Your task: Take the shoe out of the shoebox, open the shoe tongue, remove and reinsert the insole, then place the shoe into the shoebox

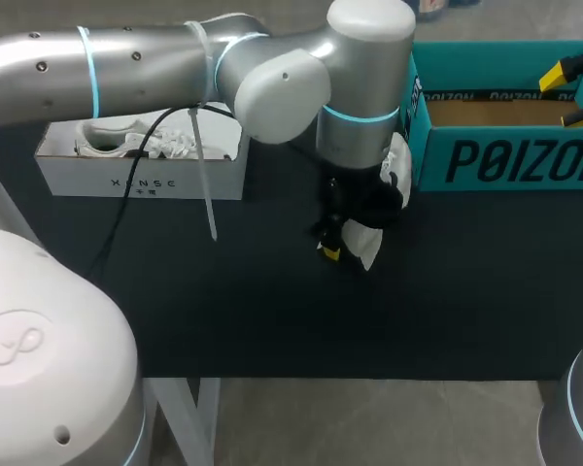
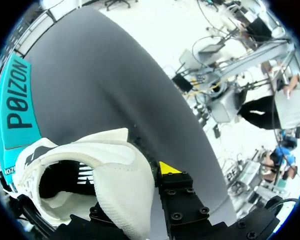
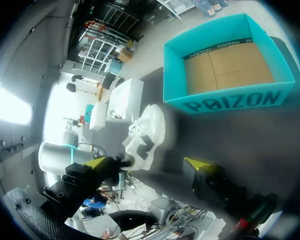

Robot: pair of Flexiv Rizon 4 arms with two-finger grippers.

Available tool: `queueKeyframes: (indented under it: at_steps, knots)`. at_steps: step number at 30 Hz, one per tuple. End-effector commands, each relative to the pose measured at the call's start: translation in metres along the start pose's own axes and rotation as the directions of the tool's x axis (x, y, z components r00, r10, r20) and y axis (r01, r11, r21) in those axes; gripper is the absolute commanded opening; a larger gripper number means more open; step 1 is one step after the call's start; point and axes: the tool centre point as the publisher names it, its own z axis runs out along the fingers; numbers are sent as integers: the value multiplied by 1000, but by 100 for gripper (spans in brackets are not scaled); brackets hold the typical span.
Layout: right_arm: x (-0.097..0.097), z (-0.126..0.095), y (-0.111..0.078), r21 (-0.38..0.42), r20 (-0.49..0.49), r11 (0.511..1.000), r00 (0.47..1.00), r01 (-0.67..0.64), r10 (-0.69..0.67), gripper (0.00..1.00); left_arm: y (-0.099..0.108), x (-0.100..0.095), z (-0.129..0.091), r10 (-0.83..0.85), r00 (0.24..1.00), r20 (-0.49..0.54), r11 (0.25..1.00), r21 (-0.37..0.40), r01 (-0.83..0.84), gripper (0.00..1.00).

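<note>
Now: left fingers (image 2: 167,168) clamp sneaker (image 2: 115,165) by collar above worktop (image 1: 223,291); right fingers (image 3: 196,164) wide open, empty. Risk: thin pinch slips, sneaker drops outside teal shoebox (image 1: 505,160).

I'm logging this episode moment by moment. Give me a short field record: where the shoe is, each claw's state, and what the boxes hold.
shoe: white shoe, outside the boxes, held over the black table in front of the teal shoebox
left claw: shut on the white shoe; one finger hidden behind its fabric
right claw: open, empty, over the teal shoebox
teal shoebox: open, nothing inside, bare cardboard floor
white box: far left of the table, holds a second white shoe
</note>
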Motion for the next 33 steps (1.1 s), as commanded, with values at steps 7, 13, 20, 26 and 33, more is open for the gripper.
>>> queueKeyframes:
  at_steps: [7, 13, 20, 26, 33]
  knots:
    - [0, 0, 0, 0, 2, 1000, 1000, 0, 0, 100, -2, -5, -2, 65, 998, -18, 998, -10, -65, 0]
    - [0, 0, 0, 0, 2, 1000, 1000, 0, 0, 100, -2, -5, -2, 65, 998, -18, 998, -10, -65, 0]
    - [0, 0, 0, 0, 2, 1000, 1000, 0, 0, 100, 40, 9, -23, 159, 986, -52, 987, -26, -160, 0]
    - [0, 0, 0, 0, 2, 1000, 1000, 0, 0, 100, 96, 18, -54, 373, 926, -64, 927, -7, -374, 0]
    - [0, 0, 0, 0, 2, 1000, 1000, 0, 0, 100, 128, 26, -71, 558, 824, -101, 830, 96, -550, 0]
